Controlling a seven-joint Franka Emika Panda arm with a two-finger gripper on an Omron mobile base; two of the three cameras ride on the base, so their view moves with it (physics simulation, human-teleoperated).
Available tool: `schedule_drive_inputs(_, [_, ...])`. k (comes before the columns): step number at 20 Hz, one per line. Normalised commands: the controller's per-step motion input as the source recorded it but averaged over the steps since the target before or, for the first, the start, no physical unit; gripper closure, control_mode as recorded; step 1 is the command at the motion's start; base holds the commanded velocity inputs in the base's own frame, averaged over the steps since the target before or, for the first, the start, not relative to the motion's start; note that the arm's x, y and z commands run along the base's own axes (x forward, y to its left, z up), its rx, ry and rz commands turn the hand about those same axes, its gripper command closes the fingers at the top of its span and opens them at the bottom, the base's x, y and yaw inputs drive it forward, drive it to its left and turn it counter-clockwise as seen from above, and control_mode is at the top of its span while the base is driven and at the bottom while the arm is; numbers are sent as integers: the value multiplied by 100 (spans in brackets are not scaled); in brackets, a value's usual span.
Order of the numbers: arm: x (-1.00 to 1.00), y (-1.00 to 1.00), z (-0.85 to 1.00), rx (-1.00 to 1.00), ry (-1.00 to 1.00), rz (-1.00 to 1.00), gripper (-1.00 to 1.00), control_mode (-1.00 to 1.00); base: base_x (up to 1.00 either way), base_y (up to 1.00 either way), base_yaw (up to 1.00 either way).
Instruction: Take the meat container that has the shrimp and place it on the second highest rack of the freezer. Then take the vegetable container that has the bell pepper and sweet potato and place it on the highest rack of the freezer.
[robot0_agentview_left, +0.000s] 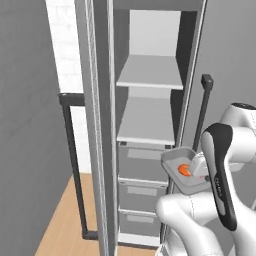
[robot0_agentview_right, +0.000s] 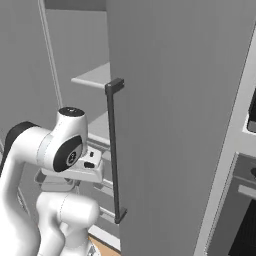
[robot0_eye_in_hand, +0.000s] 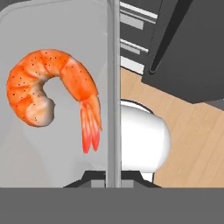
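Tool (robot0_eye_in_hand: 113, 175) clamped tight on rim of tray (robot0_agentview_left: 172, 159) w/ shrimp (robot0_eye_in_hand: 48, 85) inside, held near open freezer (robot0_agentview_left: 150, 125), right of its drawers.

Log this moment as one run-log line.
gripper: shut on tray rim | shrimp: in tray | tray: held beside open freezer, level with drawers | shelves: bare

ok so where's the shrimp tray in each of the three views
Left base view: the tray sits right of centre, held in front of the freezer drawers, with the shrimp in it.
Right base view: just a corner of it at lower left, under the arm.
Hand view: it covers the left half, its rim gripped by the end effector.
Shared landmark: the dark door handle.
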Motion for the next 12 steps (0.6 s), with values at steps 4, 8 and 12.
schedule_drive_inputs(4, [0,0,0,0,0,0,100,100,18,24,-27])
schedule_drive_inputs(8, [0,0,0,0,0,0,100,100,15,32,-29])
schedule_drive_inputs(12, [0,0,0,0,0,0,100,100,19,54,-27])
